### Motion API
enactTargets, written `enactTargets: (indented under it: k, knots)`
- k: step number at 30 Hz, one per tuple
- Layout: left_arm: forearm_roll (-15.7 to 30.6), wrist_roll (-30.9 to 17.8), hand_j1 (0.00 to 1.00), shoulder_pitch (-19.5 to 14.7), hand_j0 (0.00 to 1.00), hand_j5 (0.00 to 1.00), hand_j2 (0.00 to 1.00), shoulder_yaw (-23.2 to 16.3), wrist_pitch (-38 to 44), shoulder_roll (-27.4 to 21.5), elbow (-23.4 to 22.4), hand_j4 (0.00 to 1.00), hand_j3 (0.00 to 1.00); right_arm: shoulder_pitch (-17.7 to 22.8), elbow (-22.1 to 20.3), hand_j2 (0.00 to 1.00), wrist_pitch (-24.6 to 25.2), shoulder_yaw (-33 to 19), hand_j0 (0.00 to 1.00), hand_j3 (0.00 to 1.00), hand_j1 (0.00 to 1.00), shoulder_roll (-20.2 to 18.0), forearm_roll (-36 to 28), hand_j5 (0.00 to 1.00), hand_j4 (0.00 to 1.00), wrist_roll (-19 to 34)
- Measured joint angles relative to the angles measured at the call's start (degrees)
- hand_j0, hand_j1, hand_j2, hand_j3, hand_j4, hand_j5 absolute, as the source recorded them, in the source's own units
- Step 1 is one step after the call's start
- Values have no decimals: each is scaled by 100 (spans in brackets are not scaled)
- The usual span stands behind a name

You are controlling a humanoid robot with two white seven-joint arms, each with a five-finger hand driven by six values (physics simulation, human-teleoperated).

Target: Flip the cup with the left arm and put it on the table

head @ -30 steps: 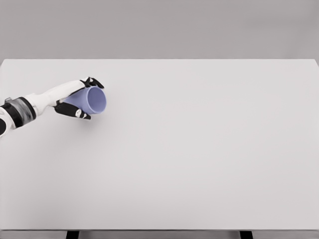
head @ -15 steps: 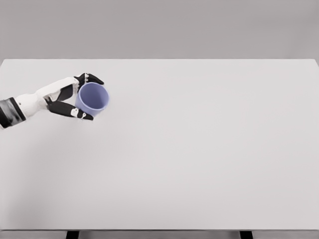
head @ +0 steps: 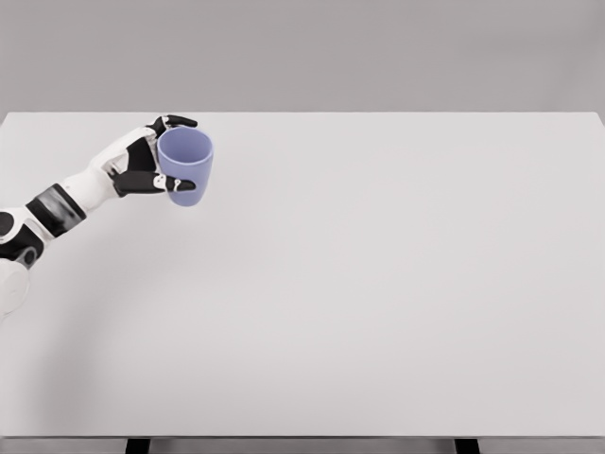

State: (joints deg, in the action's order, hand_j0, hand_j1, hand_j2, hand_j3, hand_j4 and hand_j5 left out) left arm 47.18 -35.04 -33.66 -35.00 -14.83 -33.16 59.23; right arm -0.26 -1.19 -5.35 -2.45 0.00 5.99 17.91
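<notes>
Moved: cup rotated from mouth-sideways a second ago, through mouth-toward-camera, to mouth-up now; also shifted up and slightly right in head view.
Cup pose: upright or close to it, rim at top, open interior visible, base at bottom.
Cup place: over far-left part of table, near back edge; contact with surface not readable, no clear shadow under base.
Left hand: closed round cup from its left side, dark fingers over far rim side, thumb across near wall low down; firm-looking wrap.
Left arm: enters from lower left, forearm angled up toward cup, raised versus half a second ago.
Right arm: out of frame.
Task stage: flip looks essentially done, judging by mouth-up pose; placing not yet done.
Next: lower straight down until base seats flat, then open fingers and back off leftward.
Needs: cup kept level on descent; release only after base is down.
Risk: thumb dragging wall on release could tip cup; early release could drop or bounce it; height unclear from single view.
</notes>
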Motion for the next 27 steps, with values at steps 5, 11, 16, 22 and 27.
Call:
enactTargets:
  k: [5,11,16,22,27]
  knots:
    - [121,0,44,35,44,44,44,1,-11,106,-34,44,44,0,-1,100,0,0,100,100,100,0,0,100,100,0]
    - [253,-1,44,229,44,44,44,37,-34,205,-50,44,44,0,-1,100,0,0,100,100,100,0,0,100,100,0]
    - [307,0,47,360,47,47,47,68,-49,281,-47,47,47,0,-2,100,0,0,100,100,100,0,0,100,100,0]
    - [315,1,50,466,50,50,50,74,-94,317,-46,50,50,0,-1,100,0,0,100,100,100,0,0,100,100,0]
    - [297,2,55,554,55,55,55,66,-143,355,-54,55,55,0,1,100,0,0,100,100,100,0,0,100,100,0]
